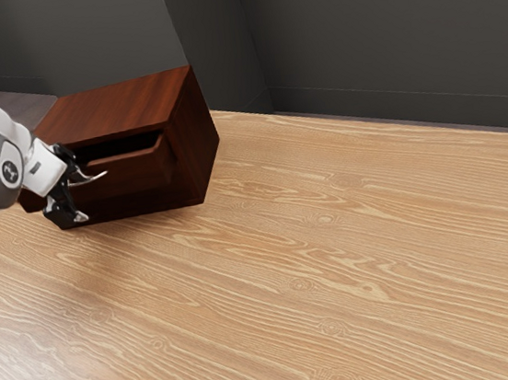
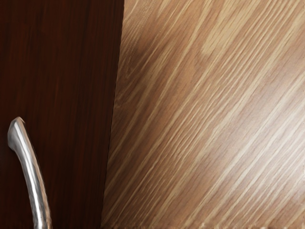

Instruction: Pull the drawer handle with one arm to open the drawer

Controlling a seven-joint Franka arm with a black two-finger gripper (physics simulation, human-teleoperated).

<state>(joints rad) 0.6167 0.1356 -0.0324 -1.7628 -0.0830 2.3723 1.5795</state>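
The step in hand is, as I judge it, the taking of the handle, or the very start of the pull. The dark red-brown wooden cabinet box (image 1: 133,107) stands on the light wooden table (image 1: 337,263). On the cabinet's front face sits the drawer front of the same dark wood (image 1: 136,172), and the curved silver metal handle (image 1: 91,177) is fixed on it, toward the side of the cabinet from which the arm comes.

The black two-finger gripper (image 1: 70,187) is just before this front face. Its fingers are spread, one above and one below the handle, and the thin bar lies between them, so they seem released and not yet clenched on it.

A dark slit runs along the top edge of the drawer front. The drawer may be out of the cabinet a little, but I cannot say this surely.

In the wrist view the handle (image 2: 28,176) is close under the hand, bright and smooth, against the drawer front (image 2: 57,86), with the table (image 2: 214,119) beside the cabinet.

The next move calls for keeping the fingers spread and pulling further straight away from the cabinet. The smooth metal could slip.
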